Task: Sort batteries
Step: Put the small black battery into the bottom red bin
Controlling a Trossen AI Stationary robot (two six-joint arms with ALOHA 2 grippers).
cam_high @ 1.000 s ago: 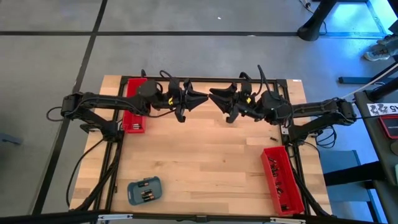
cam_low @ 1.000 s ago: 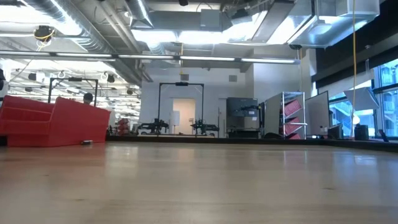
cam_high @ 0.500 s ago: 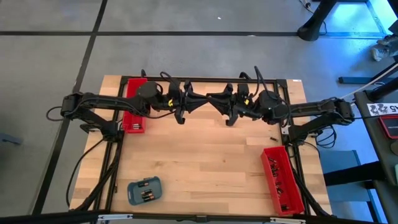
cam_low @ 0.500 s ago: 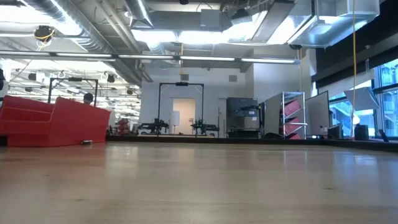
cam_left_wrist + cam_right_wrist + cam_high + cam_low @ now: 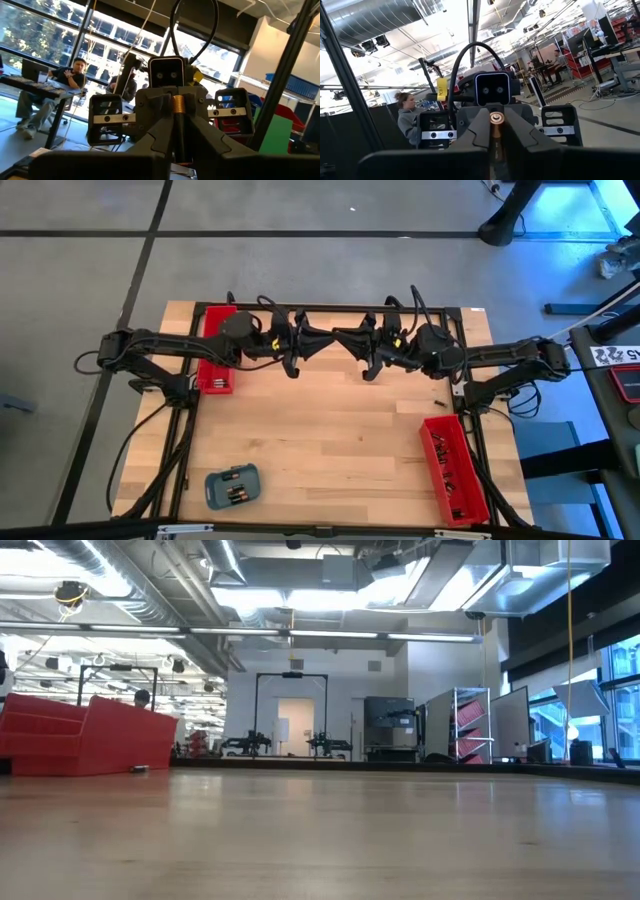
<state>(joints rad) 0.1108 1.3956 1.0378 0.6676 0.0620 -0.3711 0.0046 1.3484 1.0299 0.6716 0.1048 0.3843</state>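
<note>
Wooden slatted table (image 5: pixel 330 430) carries the scene; above its far edge the left tool (image 5: pixel 322 342) and right tool (image 5: pixel 342 338) meet tip to tip, both clenched on one small coppery cylindrical battery (image 5: pixel 495 118). More tiny batteries (image 5: pixel 233 493) lie in a blue-grey rounded tray (image 5: pixel 232 485) at the near-left; others sit in the long red tray (image 5: pixel 453 468) near-right.

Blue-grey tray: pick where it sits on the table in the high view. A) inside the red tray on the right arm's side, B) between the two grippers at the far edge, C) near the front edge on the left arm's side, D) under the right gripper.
C: the blue-grey tray lies near the front edge on the left arm's side, with batteries in it, far from the left gripper and right gripper.
</note>
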